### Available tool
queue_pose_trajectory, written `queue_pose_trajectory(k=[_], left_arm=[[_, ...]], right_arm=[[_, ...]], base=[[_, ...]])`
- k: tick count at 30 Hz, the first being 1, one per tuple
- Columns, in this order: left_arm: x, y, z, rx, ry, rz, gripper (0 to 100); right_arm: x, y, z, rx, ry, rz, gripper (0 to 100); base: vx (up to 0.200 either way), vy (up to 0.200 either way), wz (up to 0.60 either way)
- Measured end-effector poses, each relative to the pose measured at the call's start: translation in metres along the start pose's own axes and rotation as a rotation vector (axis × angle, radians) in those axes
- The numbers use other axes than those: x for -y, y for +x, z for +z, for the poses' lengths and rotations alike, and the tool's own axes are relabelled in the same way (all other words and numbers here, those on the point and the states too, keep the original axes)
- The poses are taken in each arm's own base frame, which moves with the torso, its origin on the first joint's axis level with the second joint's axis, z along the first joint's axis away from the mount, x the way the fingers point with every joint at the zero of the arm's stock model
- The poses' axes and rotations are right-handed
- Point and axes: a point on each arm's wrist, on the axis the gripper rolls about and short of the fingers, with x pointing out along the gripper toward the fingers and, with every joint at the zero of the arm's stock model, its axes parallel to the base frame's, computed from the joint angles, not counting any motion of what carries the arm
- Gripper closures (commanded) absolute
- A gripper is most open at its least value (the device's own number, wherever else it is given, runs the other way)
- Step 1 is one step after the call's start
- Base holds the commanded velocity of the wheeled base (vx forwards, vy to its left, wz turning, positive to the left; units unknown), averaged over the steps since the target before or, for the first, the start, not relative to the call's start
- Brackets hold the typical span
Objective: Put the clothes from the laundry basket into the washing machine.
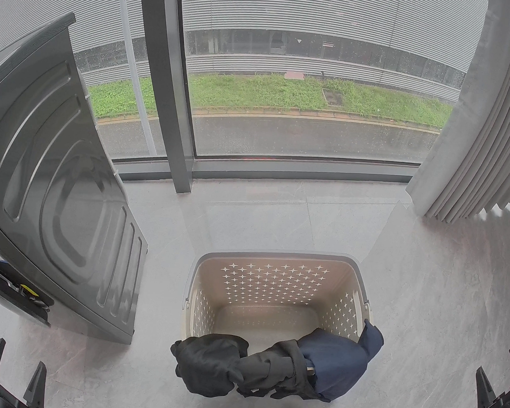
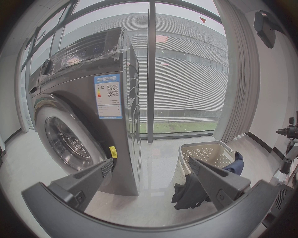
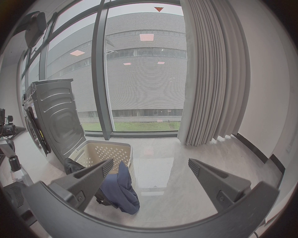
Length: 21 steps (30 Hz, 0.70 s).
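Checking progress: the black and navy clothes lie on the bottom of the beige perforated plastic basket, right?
No: the head view shows the black and navy clothes draped over the near rim of the beige perforated plastic basket, not on its bottom.

1 basket (image 1: pixel 273 282), 1 washing machine (image 1: pixel 68 203), 1 navy garment (image 1: pixel 337 359), 1 black garment (image 1: pixel 210 361), 1 charcoal garment.

The head camera looks steeply down onto the floor (image 1: pixel 432 290): basket (image 1: pixel 278 255) at lower centre, washer (image 1: pixel 57 191) along the left edge, window (image 1: pixel 305 102) across the top. The left wrist camera sits low behind the left gripper (image 2: pixel 149 161), facing the washer's front close by, the basket farther off. The right wrist camera, also low behind the right gripper (image 3: pixel 149 161), faces window and curtain (image 3: pixel 211 77), basket nearer than washer. All three share basket, washer and window.
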Motion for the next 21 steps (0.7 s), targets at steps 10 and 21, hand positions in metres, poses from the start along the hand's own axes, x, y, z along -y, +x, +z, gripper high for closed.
queue_pose_trajectory(k=[10,21], left_arm=[[0.0,0.0,0.0001,0.002,0.006,0.0,0],[0.0,0.0,0.0,0.001,0.004,0.0,0]], right_arm=[[0.0,0.0,0.0,0.0,0.0,0.0,0],[0.0,0.0,0.0,0.0,0.0,0.0,0]], base=[[0.0,-0.02,0.0],[0.2,0.0,0.0]])
